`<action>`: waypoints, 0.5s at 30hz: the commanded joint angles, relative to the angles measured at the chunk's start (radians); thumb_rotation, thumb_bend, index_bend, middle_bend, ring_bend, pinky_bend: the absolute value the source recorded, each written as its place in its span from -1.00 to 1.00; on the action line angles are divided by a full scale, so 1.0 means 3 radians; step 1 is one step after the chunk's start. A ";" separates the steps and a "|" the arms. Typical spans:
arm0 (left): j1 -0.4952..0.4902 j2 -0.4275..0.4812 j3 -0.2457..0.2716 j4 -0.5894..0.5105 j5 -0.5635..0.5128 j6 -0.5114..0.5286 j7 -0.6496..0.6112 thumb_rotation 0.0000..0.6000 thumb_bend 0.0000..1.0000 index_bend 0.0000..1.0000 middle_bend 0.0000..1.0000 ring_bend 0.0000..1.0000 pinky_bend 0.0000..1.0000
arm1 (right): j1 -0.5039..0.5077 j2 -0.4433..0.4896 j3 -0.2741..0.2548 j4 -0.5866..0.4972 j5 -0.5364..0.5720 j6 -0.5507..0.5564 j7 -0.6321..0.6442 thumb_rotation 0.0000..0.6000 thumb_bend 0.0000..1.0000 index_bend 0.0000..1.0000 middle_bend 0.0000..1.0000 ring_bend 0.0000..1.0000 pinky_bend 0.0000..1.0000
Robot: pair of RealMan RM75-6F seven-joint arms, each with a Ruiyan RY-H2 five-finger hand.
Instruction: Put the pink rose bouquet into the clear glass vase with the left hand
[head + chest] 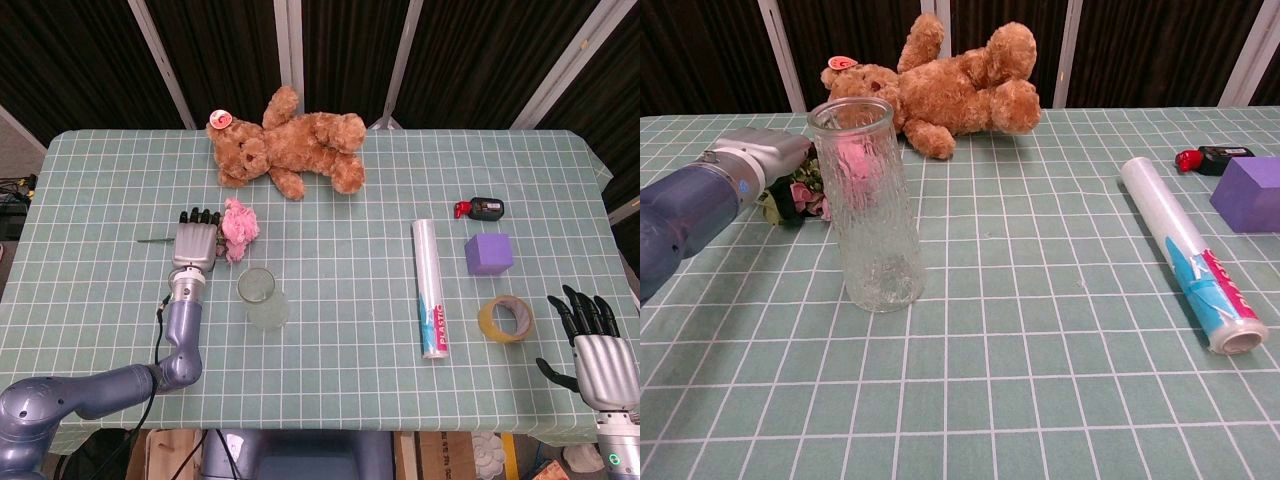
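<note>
Lying left of centre in the head view, the pink rose bouquet (pixel 235 226) is partly covered by the left hand (pixel 196 240); whether it grips cannot be told. The glass vase (pixel 263 298) is standing just below. The right hand (pixel 590 340) is resting open, lower right.

In the chest view, the left hand (pixel 765 155) is touching the bouquet (pixel 805 192) behind the vase (pixel 868 206).
</note>
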 commanded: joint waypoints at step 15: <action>0.0126 -0.0283 0.0020 0.0608 0.0680 0.0079 -0.0723 1.00 0.04 -0.23 -0.31 -0.43 -0.22 | -0.0001 0.0017 -0.0013 0.0006 0.0002 -0.0013 0.0051 1.00 -0.59 -0.65 -0.84 -0.83 -1.00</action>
